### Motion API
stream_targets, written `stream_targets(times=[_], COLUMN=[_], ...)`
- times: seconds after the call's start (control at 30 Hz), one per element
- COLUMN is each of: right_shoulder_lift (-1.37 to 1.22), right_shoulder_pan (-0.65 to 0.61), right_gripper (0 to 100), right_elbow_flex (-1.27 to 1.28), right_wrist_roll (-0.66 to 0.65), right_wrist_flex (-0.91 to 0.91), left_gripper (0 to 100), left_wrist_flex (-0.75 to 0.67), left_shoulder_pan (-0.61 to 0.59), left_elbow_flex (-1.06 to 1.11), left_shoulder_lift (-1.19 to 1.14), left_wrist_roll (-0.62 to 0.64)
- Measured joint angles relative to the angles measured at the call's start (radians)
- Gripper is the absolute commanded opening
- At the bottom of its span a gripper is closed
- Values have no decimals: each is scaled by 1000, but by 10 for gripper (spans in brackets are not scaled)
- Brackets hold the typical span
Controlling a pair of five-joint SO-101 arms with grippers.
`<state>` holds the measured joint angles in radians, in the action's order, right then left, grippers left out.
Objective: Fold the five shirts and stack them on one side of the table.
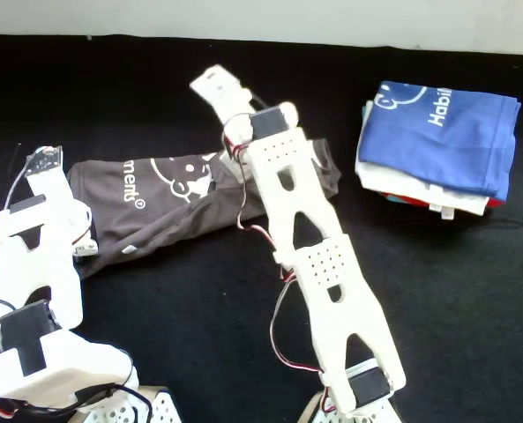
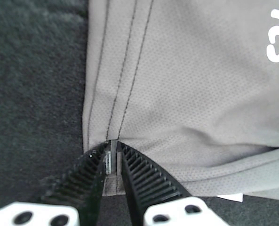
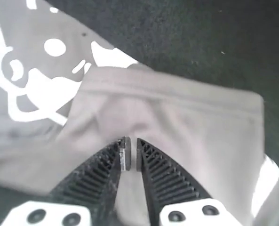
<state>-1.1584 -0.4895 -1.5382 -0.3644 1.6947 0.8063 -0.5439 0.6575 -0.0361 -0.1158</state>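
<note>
Pinching the grey shirt (image 1: 155, 207) at its hem corner near nine o'clock, the left jaws pair with the right jaws, moving over its doubled part near twelve, likely to fold it on the desk (image 1: 190, 335) before it joins the stack (image 1: 437, 145) at two o'clock.

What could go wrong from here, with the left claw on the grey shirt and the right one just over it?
1. The left claw bites only the hem's very edge of the grey shirt, so it may slip out on a pull.
2. The right claw has yet to pinch the folded flap. It might hold just one layer, and the fold could come out crooked.
3. The stack sits uneven, so adding a shirt could skew it.
</note>
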Motion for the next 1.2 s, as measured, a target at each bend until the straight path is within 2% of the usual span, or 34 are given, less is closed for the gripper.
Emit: stream_targets(times=[0.17,0.3,0.43,0.67,0.83,1.03,1.2], right_shoulder_lift=[29,29,23,6,6,8,172], right_shoulder_pan=[95,175,203,322,376,364,322], right_gripper=[33,33,33,8,8,8,8], right_elbow_flex=[-55,40,144,178,181,181,253], right_wrist_roll=[0,0,0,-31,-69,-69,-69], right_wrist_flex=[54,60,60,60,60,60,60], left_gripper=[9,9,9,9,8,8,8], left_wrist_flex=[0,0,0,17,132,338,500], left_shoulder_pan=[0,0,0,0,0,-2,-2], left_elbow_flex=[0,0,0,-21,-110,-293,-443], left_shoulder_lift=[0,0,0,6,2,2,2], left_wrist_roll=[0,0,0,0,0,0,0])
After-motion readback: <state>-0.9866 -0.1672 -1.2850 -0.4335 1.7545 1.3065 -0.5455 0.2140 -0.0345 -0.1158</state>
